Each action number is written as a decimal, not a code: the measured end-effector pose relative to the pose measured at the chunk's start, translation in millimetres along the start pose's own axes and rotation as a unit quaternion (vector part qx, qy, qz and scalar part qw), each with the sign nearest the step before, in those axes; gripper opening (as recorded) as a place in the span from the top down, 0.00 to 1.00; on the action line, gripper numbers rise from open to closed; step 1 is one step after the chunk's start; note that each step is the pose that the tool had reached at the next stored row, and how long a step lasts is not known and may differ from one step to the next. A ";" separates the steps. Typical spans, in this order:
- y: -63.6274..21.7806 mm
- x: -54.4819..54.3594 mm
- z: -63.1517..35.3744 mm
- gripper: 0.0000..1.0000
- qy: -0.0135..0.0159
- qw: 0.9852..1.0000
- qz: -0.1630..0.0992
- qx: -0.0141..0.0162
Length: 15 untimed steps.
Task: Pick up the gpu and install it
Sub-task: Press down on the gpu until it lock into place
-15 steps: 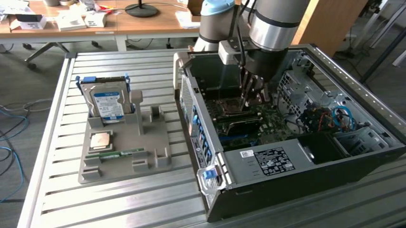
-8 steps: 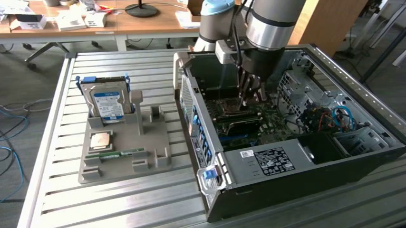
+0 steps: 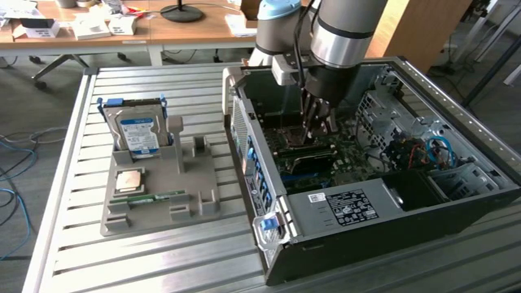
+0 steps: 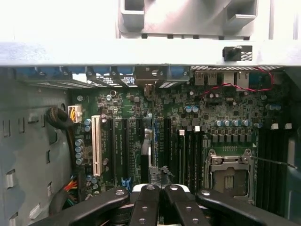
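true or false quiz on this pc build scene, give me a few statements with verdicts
1. The blue-labelled silver hard drive stands upright in the grey holder tray. True.
2. The tool hangs over the tray. False: it is down inside the open black computer case, above the green motherboard.
3. The tool is shut on nothing. True.
4. The short green memory stick is seated in the motherboard. False: it lies flat on the tray.
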<state>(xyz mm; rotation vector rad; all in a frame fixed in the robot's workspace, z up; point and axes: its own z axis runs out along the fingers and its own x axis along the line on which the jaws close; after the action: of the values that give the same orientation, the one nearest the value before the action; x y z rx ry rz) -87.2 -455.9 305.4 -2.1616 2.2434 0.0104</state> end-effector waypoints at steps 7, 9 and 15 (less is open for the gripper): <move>0.6 0.2 7.0 0.89 0.000 1.000 0.000 0.000; 0.6 2.1 7.1 0.89 0.000 1.000 0.000 0.000; 0.5 4.2 7.2 0.89 0.000 1.000 0.000 0.000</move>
<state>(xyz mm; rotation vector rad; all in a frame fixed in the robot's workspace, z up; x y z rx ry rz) -87.8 -459.9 298.2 -2.1613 2.2433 0.0100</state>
